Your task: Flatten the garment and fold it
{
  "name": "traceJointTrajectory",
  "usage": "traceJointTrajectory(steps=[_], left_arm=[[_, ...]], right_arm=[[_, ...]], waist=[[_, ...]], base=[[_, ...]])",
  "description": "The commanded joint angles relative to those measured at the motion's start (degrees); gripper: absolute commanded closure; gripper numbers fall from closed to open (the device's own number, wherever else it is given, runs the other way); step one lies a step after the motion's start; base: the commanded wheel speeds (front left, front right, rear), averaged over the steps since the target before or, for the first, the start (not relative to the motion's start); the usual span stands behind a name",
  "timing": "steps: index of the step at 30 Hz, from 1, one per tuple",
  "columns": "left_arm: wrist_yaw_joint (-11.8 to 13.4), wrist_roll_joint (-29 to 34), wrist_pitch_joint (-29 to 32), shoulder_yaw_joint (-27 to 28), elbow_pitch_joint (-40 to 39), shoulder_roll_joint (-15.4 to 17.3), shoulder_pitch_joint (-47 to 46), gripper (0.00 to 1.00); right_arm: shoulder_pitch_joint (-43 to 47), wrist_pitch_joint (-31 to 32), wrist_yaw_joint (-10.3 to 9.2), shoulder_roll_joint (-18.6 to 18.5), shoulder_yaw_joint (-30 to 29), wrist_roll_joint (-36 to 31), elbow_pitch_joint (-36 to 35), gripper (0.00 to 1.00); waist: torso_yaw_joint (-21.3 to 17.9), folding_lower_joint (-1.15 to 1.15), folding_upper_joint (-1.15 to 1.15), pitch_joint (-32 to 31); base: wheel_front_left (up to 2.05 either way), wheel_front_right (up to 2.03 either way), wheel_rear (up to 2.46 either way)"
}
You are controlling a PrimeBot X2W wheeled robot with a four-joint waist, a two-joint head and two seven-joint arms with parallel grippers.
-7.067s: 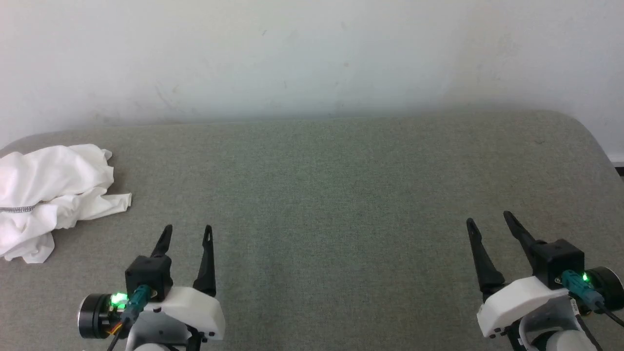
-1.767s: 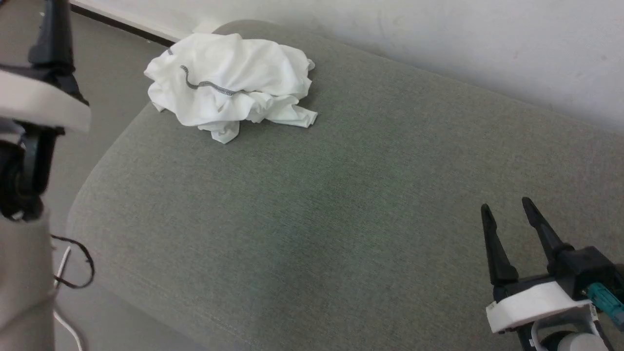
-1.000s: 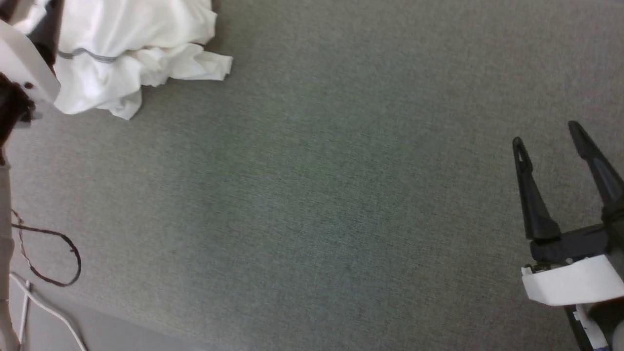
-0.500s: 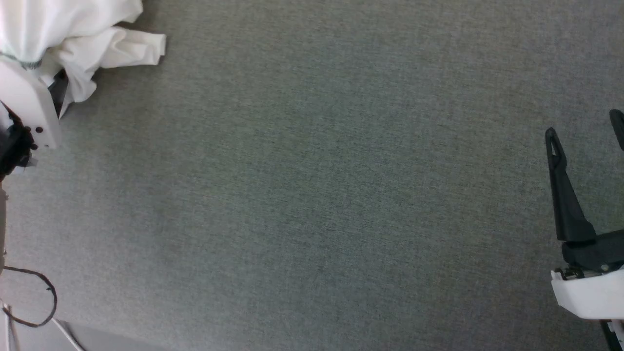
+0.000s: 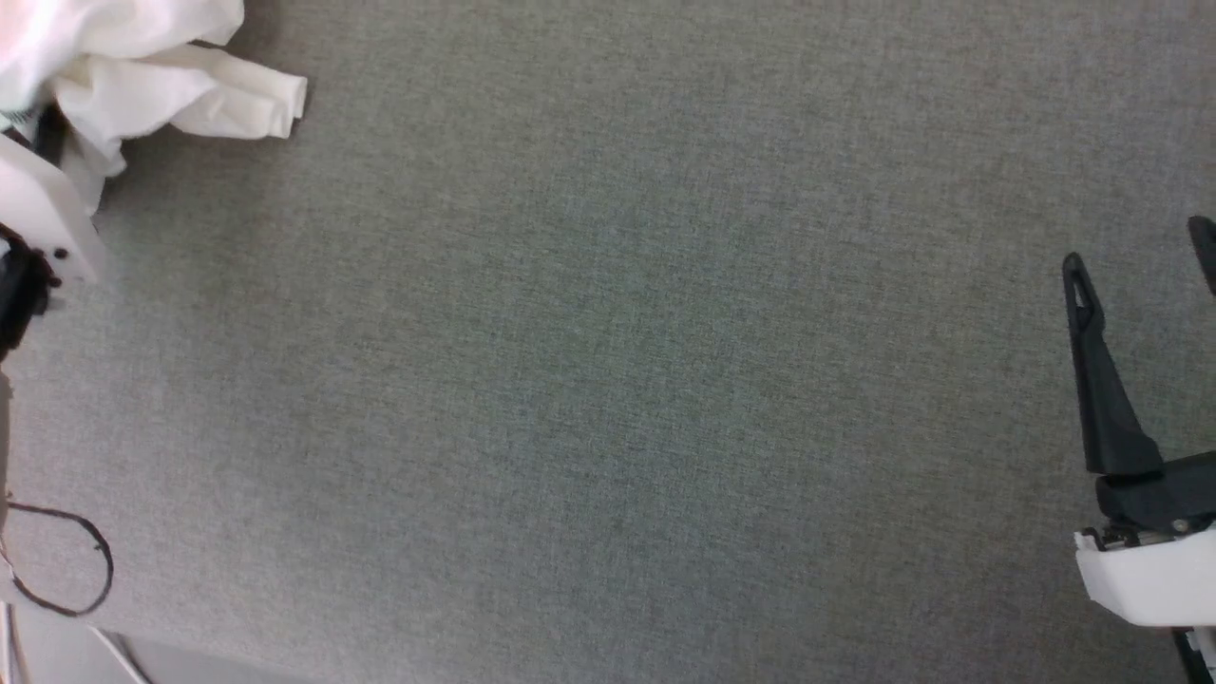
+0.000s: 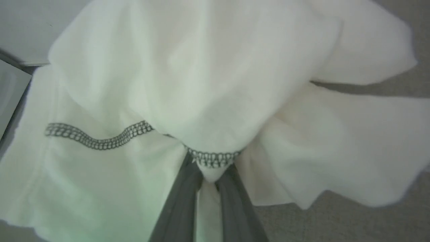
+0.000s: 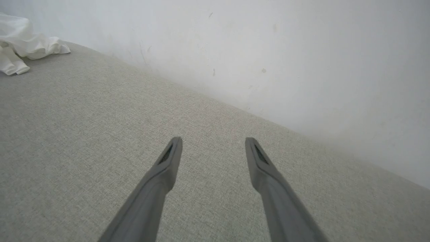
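Left tool (image 6: 210, 167), seen from its own wrist: the two dark fingers stand nearly together and pinch a small fold of the garment (image 6: 201, 67), at the place where the dark zigzag seam (image 6: 97, 139) runs down to the fingertips. The cloth fans out from this pinch in loose white folds on all sides. The head view adds the setting that the close view lacks. There the garment (image 5: 161, 85) lies crumpled at the far left corner of the grey-green bench (image 5: 608, 380), and the tool's white housing (image 5: 38, 214) overlaps its near edge; the fingertips are hidden, so the grip cannot be judged from there. Right tool (image 5: 1140, 256): at the right edge of the head view, well apart from the garment, with bare bench between. Its own wrist view shows the right tool (image 7: 213, 144) with fingers spread wide and nothing between them, above the bench. The same view shows the garment (image 7: 20, 47) small at the upper left and a pale wall (image 7: 268, 50) along the bench's far side. A dark cable loop (image 5: 66, 570) of the left arm shows over the bench top, just inside its near left edge.
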Motion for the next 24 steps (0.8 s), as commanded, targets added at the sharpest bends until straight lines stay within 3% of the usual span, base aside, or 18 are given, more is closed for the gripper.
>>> traceJointTrajectory(steps=[1, 9, 15, 20, 24], left_arm=[[-0.4, 0.0, -1.1, 0.3, 0.1, 0.4, -1.9, 1.00], [-0.7, -0.9, -3.7, 1.4, -1.6, 4.3, -5.4, 1.00], [-0.8, -0.8, -1.9, 0.6, -7.6, 6.6, -8.7, 1.00], [-0.6, -0.8, 1.8, -0.4, -14.1, 6.6, -12.8, 1.00], [-0.2, -1.0, 5.3, -1.8, -19.2, 4.8, -16.3, 1.00]], right_arm=[[-0.3, -0.8, -0.05, 0.4, 0.3, 0.6, 0.8, 0.00], [-1.1, -5.6, -0.05, 3.4, 2.4, 2.0, 6.9, 0.00], [-0.3, -9.9, -0.05, 6.1, 2.6, 3.1, 12.3, 0.00], [1.3, -13.4, -0.05, 8.1, 2.4, 4.2, 16.6, 0.00], [2.6, -15.8, -0.05, 9.0, 2.3, 5.4, 19.5, 0.00]], waist=[[0.1, 0.00, -0.01, -1.5], [-0.8, 0.00, -0.01, -8.6], [-1.8, 0.00, -0.01, -15.7], [-2.7, 0.00, -0.01, -21.8], [-3.8, 0.00, -0.01, -26.4]], base=[[0.00, 0.00, 0.00], [0.00, 0.00, 0.00], [0.00, 0.00, 0.00], [0.00, 0.00, 0.00], [0.00, 0.00, 0.00]])
